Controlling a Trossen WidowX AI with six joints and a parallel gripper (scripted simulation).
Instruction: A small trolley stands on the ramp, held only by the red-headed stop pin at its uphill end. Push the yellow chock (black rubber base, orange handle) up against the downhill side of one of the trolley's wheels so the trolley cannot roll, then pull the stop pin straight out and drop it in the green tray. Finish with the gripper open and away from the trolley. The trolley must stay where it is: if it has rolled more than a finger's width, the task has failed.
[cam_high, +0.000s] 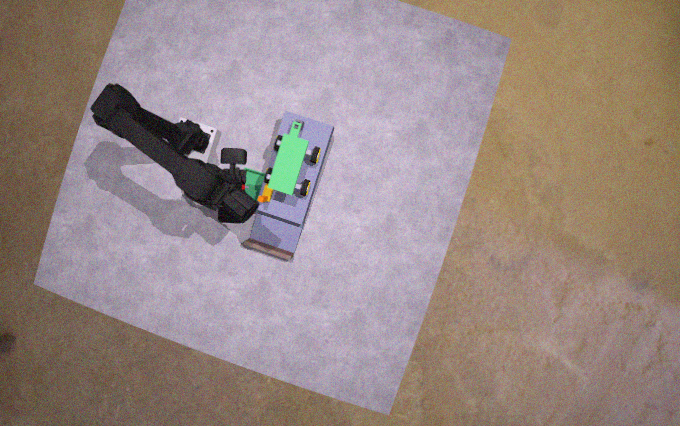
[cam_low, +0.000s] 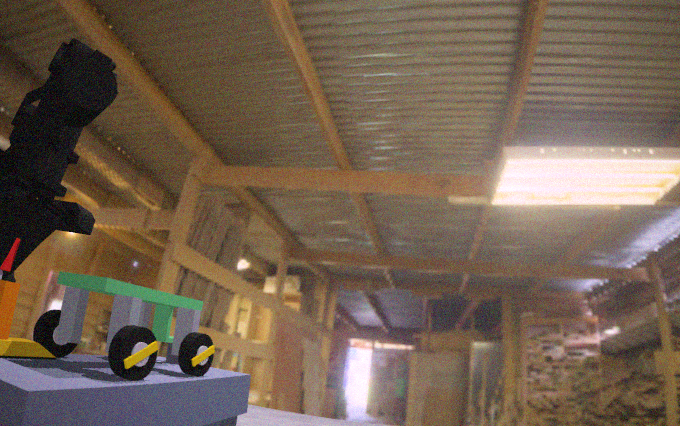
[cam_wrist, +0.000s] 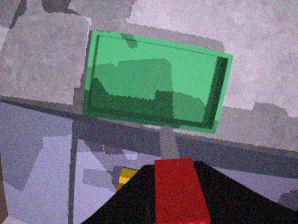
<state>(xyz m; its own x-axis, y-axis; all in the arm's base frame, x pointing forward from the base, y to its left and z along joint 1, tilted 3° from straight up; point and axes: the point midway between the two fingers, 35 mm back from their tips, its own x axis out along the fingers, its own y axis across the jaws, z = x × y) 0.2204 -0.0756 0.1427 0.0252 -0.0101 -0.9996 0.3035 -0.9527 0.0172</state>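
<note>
From the top, the green-decked trolley (cam_high: 289, 165) (cam_low: 130, 291) is seen on the slate-blue ramp (cam_high: 281, 235) (cam_low: 130, 401) (cam_wrist: 35, 150), beside the pincer (cam_high: 244, 187) (cam_low: 8, 273) (cam_wrist: 172, 173). In the exterior view, black round wheels are shown under the green deck. In the wrist view, the blocky red-headed pin (cam_wrist: 177, 187) is grasped, near the smooth green tray (cam_wrist: 87, 75) (cam_high: 253, 171).

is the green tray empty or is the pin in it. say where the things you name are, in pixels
Empty: the wrist view shows only shadows inside the tray (cam_high: 254, 172) (cam_wrist: 161, 123), and the red-headed pin (cam_high: 243, 187) (cam_low: 11, 255) (cam_wrist: 180, 190) outside it.
</note>
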